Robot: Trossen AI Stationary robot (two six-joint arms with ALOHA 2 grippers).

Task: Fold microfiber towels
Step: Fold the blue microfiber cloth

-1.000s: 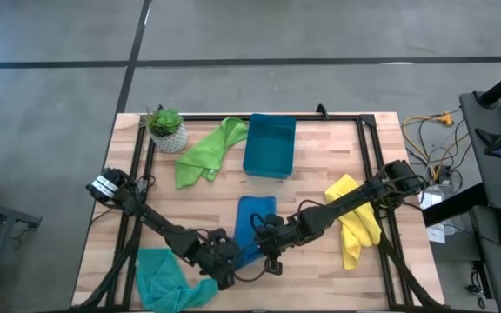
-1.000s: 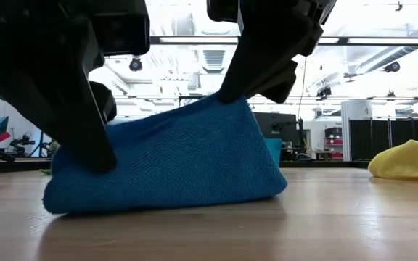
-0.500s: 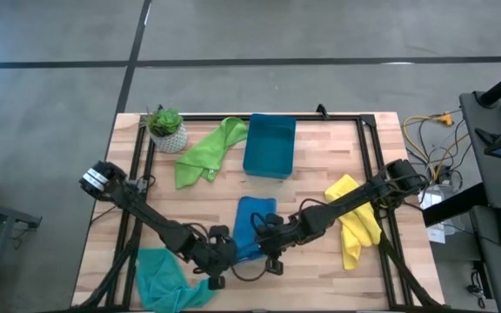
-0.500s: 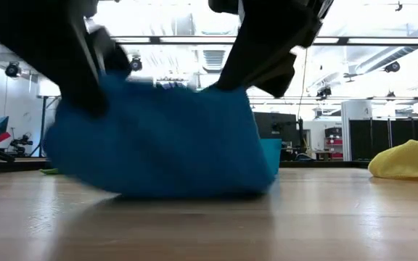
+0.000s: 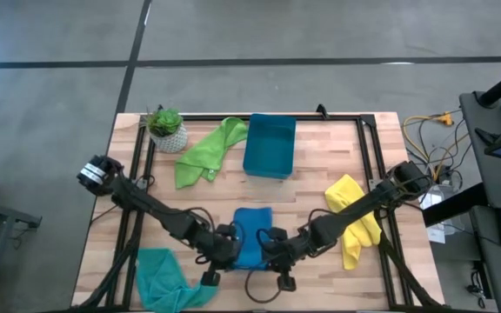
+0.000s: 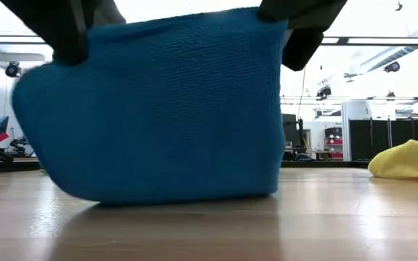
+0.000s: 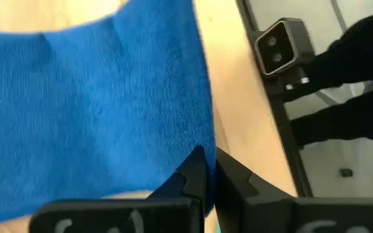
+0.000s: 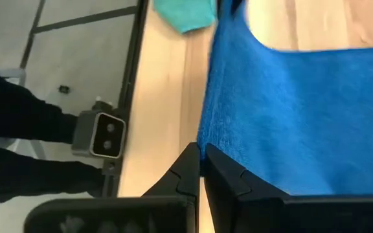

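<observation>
From above, both arms are reaching in toward the front edge of the table [image 5: 320, 174], where the blue towel [image 5: 252, 236] is lying at the middle. The left gripper [image 5: 222, 249] is pinching the towel's near left corner and the right gripper [image 5: 274, 250] its near right corner. The teal towel [image 5: 165, 276] is lying at the front left corner, the yellow towel [image 5: 353, 219] near the right edge, and the lime green towel [image 5: 205, 149] toward the back left, between a potted plant [image 5: 167, 127] and a teal-blue bin [image 5: 270, 145].

At table height, the blue towel [image 6: 151, 109] is hanging as a broad sheet from the two grippers at its upper corners, its lower edge seemingly touching the wood, though the contact is hard to make out. The yellow towel [image 6: 406, 159] is resting far off to one side.

Through the left wrist camera, the left gripper [image 7: 209, 173] is pressing its fingers together on the blue towel [image 7: 89, 110] edge.

Through the right wrist camera, the right gripper [image 8: 201, 169] is likewise clamping the blue towel [image 8: 290, 110] edge, with the teal towel [image 8: 185, 13] lying beyond.
</observation>
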